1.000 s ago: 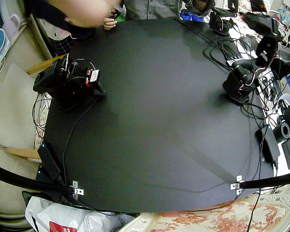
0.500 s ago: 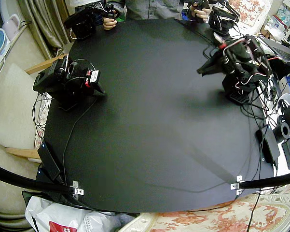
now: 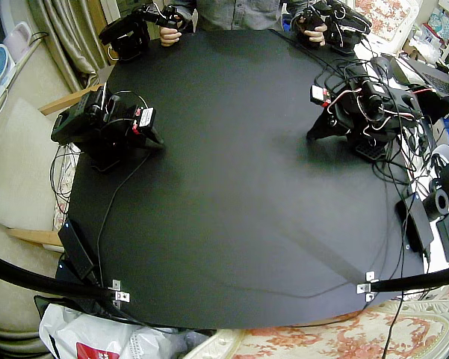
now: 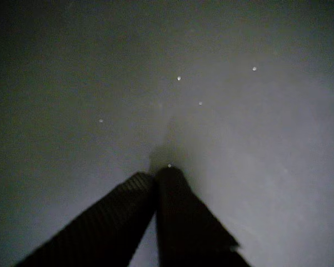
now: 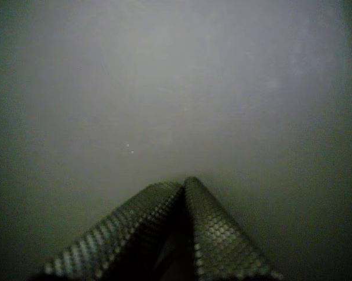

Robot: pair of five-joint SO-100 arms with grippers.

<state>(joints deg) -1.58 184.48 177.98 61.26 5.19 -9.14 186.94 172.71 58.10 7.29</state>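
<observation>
The right arm [image 3: 97, 123] is lying folded low at one side edge of the matte black worktop [image 3: 231, 209]. Its right claw [image 3: 157, 142] is pointing inward, with the tip touching the worktop or hanging just above it; I cannot tell which. At the worktop's opposite edge the left arm [image 3: 366, 108] is crouching beside a tangle of black cables [image 3: 403, 161], and the left claw [image 3: 314, 135] is dipping to the worktop in the same way. In a wrist view the ribbed dark fingers [image 4: 128, 206] are pressing together with nothing between them. In a wrist view the knurled dark fingers [image 5: 219, 234] are likewise meeting at the tips. Both views are showing only the worktop's dark surface ahead. Judging from this, no handling is under way: neither claw is gripping or reaching for anything.
</observation>
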